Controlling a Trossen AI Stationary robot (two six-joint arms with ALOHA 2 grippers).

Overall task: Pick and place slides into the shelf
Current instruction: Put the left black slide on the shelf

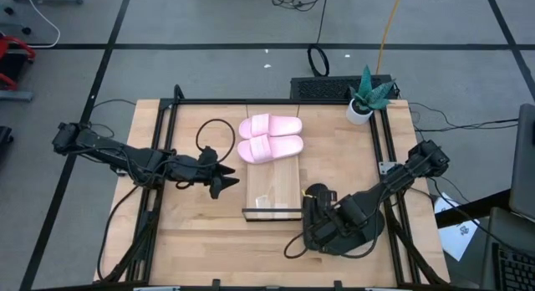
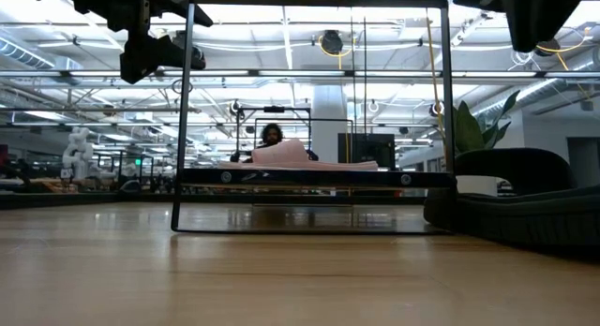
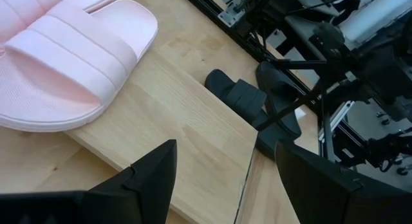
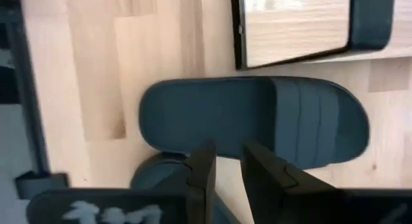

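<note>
Pink pair (image 1: 269, 138) is already sitting on the shelf (image 1: 272, 195), so I'm on the black slides (image 4: 257, 121) now, both down on the surface (image 1: 201, 241) just beside the shelf's near end. My right fingers (image 4: 225, 166) are barely parted, hovering above the black slides with nothing in them yet. Next I'd want a clean grip, a lift and a carry over onto the bare planks. Left fingers (image 3: 222, 179) are wide open with nothing in them, hovering by the shelf.

Bright, even overhead light; soft shadows; right wrist view slightly blurred.
</note>
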